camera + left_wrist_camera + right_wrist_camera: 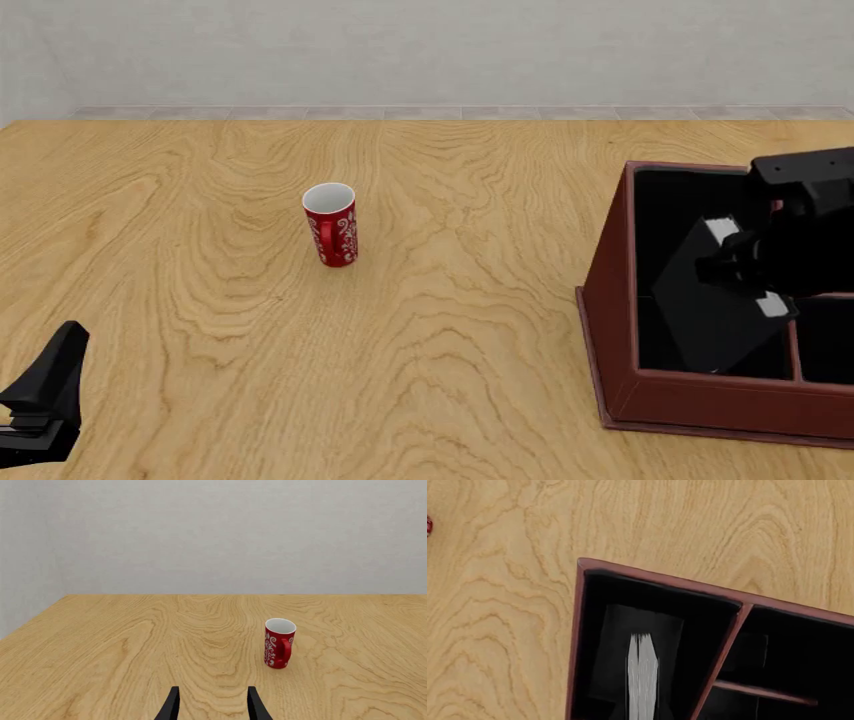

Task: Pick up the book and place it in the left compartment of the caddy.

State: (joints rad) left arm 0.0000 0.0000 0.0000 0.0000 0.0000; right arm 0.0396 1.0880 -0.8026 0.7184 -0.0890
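Though front-hidden, book (642, 672) seemingly compartment-deep (600, 645).

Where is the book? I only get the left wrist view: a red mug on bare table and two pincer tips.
Observer: In the front view the book leans tilted inside the caddy's left compartment, on the table's right side.
Operator: Is the right pincer holding it?
Observer: I cannot tell. The right pincer hangs over the book, black against black, so its jaws are unreadable.
Operator: Which way does the book face?
Observer: In the right wrist view its white-grey page edge points up at that camera, beside the wooden divider.
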